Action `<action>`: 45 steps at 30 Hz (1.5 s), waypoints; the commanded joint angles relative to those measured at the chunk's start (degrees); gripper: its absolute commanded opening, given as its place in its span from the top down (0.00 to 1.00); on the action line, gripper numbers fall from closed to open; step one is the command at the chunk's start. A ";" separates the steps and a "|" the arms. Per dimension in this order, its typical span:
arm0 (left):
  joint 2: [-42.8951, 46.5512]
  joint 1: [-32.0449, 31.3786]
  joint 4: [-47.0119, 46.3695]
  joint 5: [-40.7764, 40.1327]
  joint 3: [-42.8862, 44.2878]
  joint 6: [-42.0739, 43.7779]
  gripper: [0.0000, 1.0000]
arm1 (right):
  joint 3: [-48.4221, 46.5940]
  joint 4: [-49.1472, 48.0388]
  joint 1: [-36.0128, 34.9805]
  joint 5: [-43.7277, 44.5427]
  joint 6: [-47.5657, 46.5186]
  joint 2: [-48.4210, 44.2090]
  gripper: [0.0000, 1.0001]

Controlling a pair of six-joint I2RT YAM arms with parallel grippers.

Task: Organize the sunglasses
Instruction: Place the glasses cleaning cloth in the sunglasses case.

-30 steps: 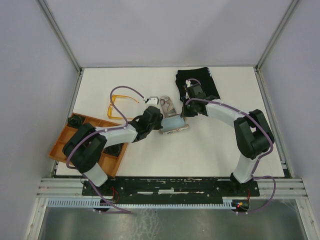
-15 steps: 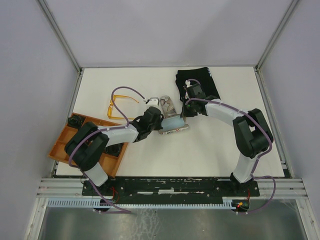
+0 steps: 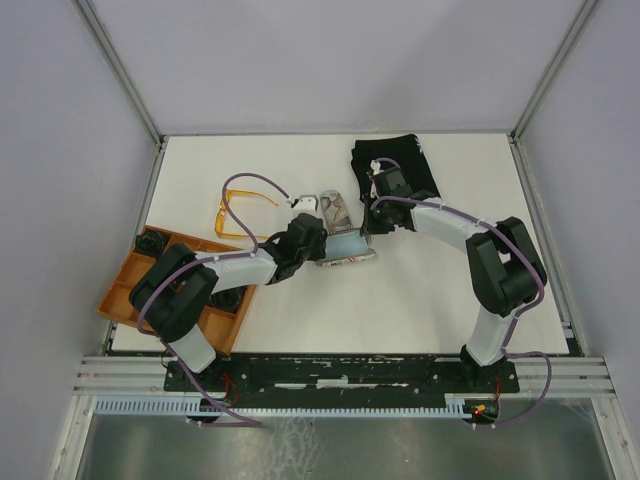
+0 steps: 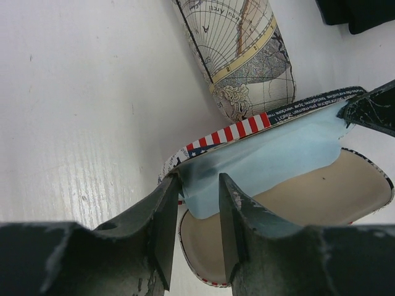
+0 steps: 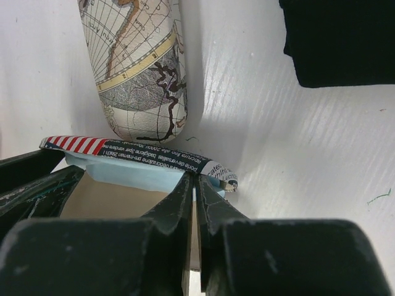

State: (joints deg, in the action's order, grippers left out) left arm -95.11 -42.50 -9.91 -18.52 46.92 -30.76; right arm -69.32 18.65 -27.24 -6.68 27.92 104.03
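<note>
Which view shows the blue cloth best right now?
Left wrist: the cloth lies spread inside the open case, much of it visible. Right wrist shows only a strip under the case rim; top external, just a small blue patch.

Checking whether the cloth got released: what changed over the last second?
The left gripper has opened, letting go of the light blue cloth over the open case. The right gripper still pinches the cloth's other end. Arms, case and orange sunglasses stayed put.
</note>
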 commanded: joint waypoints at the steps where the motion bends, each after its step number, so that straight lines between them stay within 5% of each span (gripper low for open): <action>1: 1.59 0.25 -1.39 -2.89 1.41 1.75 0.59 | -2.12 -2.13 0.28 -0.48 -0.54 -1.09 0.87; 19: 4.21 0.23 0.22 -3.47 2.06 2.89 0.49 | -0.16 -0.55 0.41 1.67 -1.88 -5.81 0.65; 45: 17.62 0.85 6.00 -3.48 -5.57 0.00 0.46 | -12.94 6.51 0.37 3.29 -5.98 2.63 0.65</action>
State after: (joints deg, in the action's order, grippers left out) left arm -80.79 -42.06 -5.41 -20.84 43.72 -30.15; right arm -77.80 22.81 -27.09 -4.62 23.42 104.49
